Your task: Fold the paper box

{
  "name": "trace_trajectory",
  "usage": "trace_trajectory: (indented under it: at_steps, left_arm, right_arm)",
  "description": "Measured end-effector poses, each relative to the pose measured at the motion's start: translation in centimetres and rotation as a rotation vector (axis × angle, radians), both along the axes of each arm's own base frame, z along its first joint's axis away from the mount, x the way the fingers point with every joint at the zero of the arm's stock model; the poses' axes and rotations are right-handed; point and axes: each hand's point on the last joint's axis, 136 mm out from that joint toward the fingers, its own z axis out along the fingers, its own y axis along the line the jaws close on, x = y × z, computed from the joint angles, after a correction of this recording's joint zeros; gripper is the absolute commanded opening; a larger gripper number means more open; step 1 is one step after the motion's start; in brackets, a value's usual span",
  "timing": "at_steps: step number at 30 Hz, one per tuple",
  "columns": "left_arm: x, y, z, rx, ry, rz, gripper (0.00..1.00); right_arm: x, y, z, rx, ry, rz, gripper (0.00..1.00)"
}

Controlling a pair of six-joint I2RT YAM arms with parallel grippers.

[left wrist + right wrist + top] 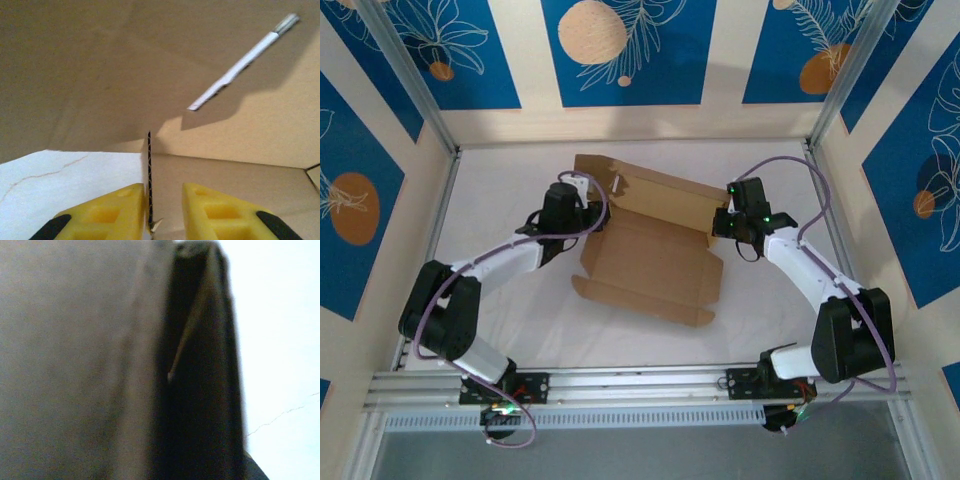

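From high over the near edge we look down on the white table [500, 190]. Both wrist cameras sit close against the plain brown corrugated cardboard sheet [650, 265], also seen from overhead.

Paper box [650, 255]: brown corrugated cardbd, matt, unprinted, fluting visible at the cut edge in left wrist view; white strip [240, 65] on it looks smooth, prob. paper or tape. Left gripper [163, 195] fingers [107, 215]: yellow moulded plastic, smooth, semi-matt, w/ black parts on the outer sides; arms [805, 268] white glossy plastic shells w/ black joints, cables [800, 163] smooth purple sheath. Table [490, 190] white, matt, w/ thin crack-like line in surface; rail [640, 378] bare silvery metal.
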Motion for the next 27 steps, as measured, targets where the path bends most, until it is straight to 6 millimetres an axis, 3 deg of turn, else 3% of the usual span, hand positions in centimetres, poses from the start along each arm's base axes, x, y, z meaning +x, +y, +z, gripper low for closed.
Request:
trace_trajectory:
  at_steps: [9,22,27]
  left_arm:
    - [-0.9,-1.7,-0.4,-0.007,0.006,-0.083,0.32]
    - [-1.3,-2.8,-4.7,-0.018,0.124,-0.123,0.33]
    - [-1.3,-3.1,-7.7,-0.015,0.197,-0.119,0.31]
  right_arm:
    - [-0.2,0.6,-0.1,0.016,0.009,0.02,0.0]
    - [-0.7,0.5,-1.9,-0.006,0.075,0.026,0.0]
    - [-0.9,0.5,-3.5,-0.024,0.123,0.029,0.0]
